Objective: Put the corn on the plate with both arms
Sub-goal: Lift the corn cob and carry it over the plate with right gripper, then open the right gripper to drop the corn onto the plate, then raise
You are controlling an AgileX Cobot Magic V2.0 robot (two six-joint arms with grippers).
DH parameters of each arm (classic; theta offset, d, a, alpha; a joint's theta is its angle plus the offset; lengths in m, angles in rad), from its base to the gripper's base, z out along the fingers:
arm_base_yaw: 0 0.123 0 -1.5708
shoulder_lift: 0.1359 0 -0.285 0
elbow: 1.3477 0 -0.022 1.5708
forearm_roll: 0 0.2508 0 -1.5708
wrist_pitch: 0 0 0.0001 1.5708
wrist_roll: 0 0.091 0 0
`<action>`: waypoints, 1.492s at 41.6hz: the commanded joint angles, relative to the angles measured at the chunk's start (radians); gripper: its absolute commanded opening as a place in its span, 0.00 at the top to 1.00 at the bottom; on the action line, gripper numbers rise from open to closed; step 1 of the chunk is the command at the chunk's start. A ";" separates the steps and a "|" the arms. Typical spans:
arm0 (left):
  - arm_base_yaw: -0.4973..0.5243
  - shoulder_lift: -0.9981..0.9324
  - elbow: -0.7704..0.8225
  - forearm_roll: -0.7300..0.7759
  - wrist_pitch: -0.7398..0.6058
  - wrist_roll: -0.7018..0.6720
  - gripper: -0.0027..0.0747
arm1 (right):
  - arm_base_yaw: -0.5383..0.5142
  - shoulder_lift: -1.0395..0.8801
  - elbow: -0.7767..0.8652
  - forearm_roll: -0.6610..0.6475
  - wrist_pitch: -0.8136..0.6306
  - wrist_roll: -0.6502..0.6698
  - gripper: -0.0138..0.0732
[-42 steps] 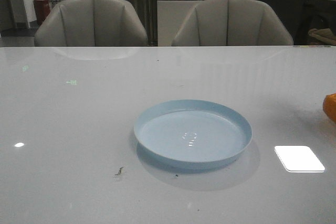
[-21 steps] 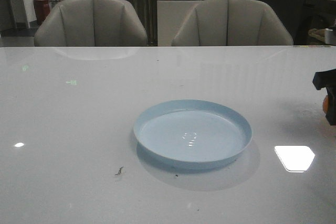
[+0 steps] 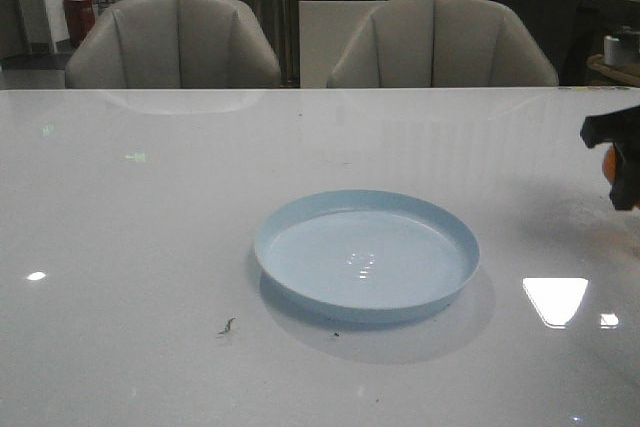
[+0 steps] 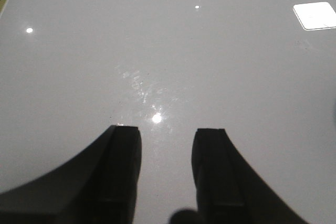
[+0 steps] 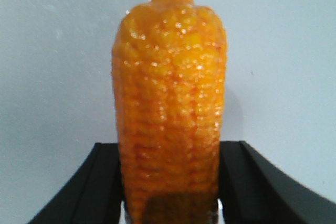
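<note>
Your left hand (image 4: 167, 174) hangs over bare worktop (image 4: 168, 51), fingers apart and gripping nothing; it does not show in the front view, so keep it parked until it is wanted.

The plate (image 3: 367, 255) sits flat near the middle of the worktop (image 3: 150, 227), with nothing in it. Open room lies all around it: only a small dark speck (image 3: 228, 326) lies at about 7 o'clock from the rim, well apart.

Your right hand (image 5: 168, 179) is clamped on the corn (image 5: 170, 103), fingers pressing either flank near the thick end, the tapered tip pointing away from the wrist. In the front view that hand (image 3: 620, 162) is cut by the frame's right edge, at about 3 o'clock from the plate and well apart from it, a little orange showing.

Carry the corn across with the cob clear of the near rim, and release only once it is over the plate's floor, lying along its width so that it does not roll off.
</note>
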 commanded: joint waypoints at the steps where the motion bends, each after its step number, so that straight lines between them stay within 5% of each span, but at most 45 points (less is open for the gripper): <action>1: 0.000 -0.012 -0.028 -0.012 -0.070 -0.010 0.55 | 0.045 -0.043 -0.100 -0.006 0.017 -0.033 0.48; 27: 0.000 -0.012 -0.028 -0.029 -0.070 -0.010 0.55 | 0.584 0.029 -0.250 -0.006 0.089 -0.084 0.48; 42: 0.000 -0.012 -0.028 -0.029 -0.070 -0.010 0.55 | 0.616 0.121 -0.252 -0.005 0.149 -0.084 0.26; 62: 0.000 -0.012 -0.028 -0.029 -0.068 -0.010 0.55 | 0.581 0.040 -0.419 0.004 0.232 -0.084 0.25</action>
